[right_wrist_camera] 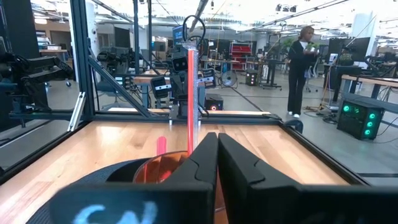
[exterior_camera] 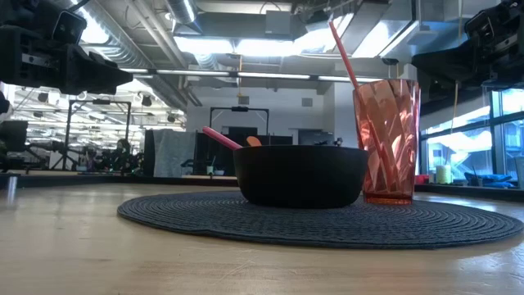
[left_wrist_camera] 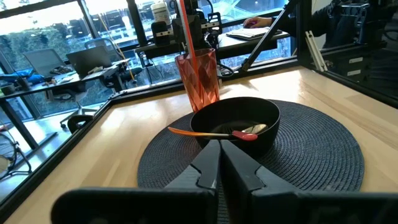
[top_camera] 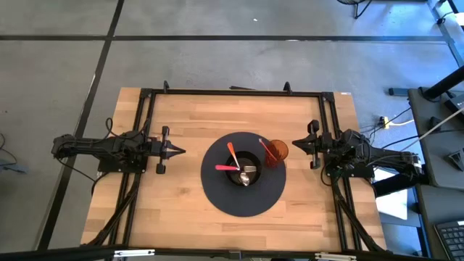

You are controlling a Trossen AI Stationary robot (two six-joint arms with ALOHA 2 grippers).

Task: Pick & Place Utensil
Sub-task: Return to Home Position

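Note:
A black bowl (top_camera: 243,169) stands in the middle of a round dark placemat (top_camera: 217,194). Inside it lie an orange-handled spoon and a pink-handled fork; their handles lean on the bowl's rim. In the left wrist view the bowl (left_wrist_camera: 236,121) shows the orange handle (left_wrist_camera: 186,132) sticking out over the rim. An orange faceted cup (top_camera: 276,152) with a red straw (exterior_camera: 344,53) stands on the mat's right side. My left gripper (top_camera: 179,151) hovers shut left of the mat. My right gripper (top_camera: 296,143) hovers shut just right of the cup.
A black frame (top_camera: 232,92) runs round the wooden tabletop (top_camera: 167,210). Bare wood lies near and far of the mat. In the right wrist view the cup (right_wrist_camera: 163,169) and straw (right_wrist_camera: 191,99) sit close ahead of my fingers, and a person (right_wrist_camera: 303,68) stands far off in the room.

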